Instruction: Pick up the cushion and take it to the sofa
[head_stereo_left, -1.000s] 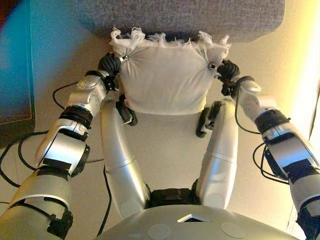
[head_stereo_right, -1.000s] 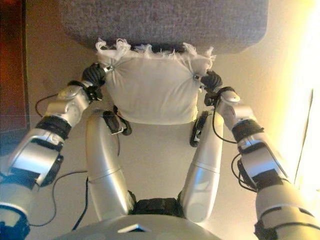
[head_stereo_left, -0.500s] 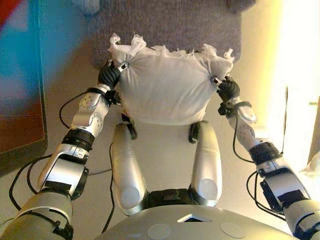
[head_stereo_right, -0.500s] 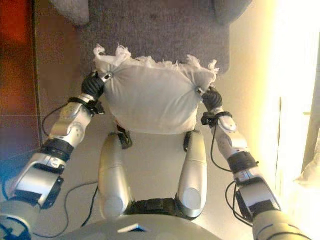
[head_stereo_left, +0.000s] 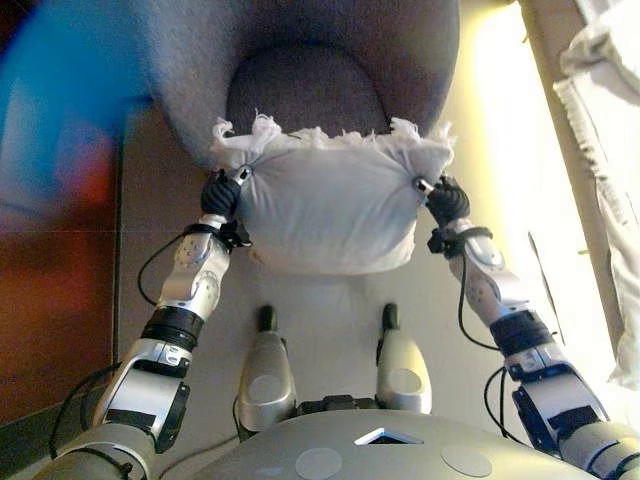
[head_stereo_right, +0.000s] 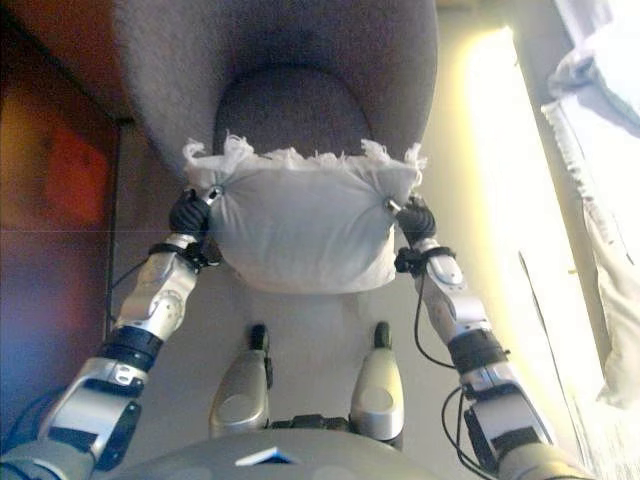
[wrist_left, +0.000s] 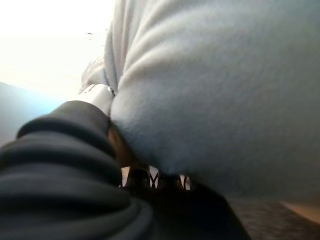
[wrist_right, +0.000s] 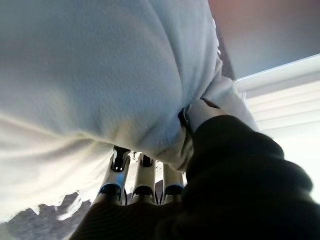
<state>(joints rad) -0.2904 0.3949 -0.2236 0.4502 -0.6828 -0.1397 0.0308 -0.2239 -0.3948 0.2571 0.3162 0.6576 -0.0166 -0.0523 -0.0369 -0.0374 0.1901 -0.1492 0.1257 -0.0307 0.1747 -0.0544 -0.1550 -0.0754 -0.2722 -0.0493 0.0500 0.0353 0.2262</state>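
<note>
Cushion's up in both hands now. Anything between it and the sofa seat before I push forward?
Nothing visible. The white cushion, pinched at its sides by the left hand and right hand, hangs right before the grey sofa; its seat pad shows bare.

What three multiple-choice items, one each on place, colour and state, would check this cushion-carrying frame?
1. Where is the cushion?
A. On the floor
B. Held between both hands in front of the sofa
C. Lying on the sofa seat

2. What colour is the cushion?
A. White
B. Red
C. Black

3. How are the hands set?
A. Both hang free
B. Only the left hand grips
C. Each grips one side of the cushion

Answers:
1 B: it hangs clear of the floor, its fringed edge at the sofa's front.
2 A: its cloth and fringe show white.
3 C: the left hand and the right hand clasp opposite sides, fingers under the cloth.
</note>
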